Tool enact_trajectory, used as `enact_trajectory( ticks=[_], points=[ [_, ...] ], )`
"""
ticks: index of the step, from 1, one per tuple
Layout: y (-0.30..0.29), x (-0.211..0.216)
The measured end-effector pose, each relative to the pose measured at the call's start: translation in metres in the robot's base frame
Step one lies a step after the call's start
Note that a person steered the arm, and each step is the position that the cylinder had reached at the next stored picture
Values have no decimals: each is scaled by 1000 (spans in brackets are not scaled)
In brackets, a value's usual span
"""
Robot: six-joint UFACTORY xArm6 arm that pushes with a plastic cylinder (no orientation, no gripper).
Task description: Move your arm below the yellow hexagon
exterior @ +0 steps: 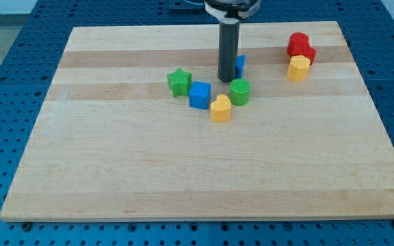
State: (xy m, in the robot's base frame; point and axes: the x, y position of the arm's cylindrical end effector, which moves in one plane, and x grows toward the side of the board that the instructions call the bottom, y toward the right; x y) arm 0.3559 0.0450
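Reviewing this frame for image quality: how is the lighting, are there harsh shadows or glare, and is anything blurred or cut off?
Camera view: lighting is even and soft, with only faint shadows under the blocks; no strong glare on the wooden board; the yellow hexagon and green star look reasonably sharp; my tip is clear, but the arm above it is cropped at the view's top, and the rod partly hides a blue block.
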Motion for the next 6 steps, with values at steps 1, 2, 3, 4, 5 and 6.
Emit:
enact_trajectory(
  ticks=[1,2,3,4,5,6],
  points=[
    [23,0],
    [49,9],
    [79,27],
    [114,33],
    [148,33],
    [173,32]
  ],
)
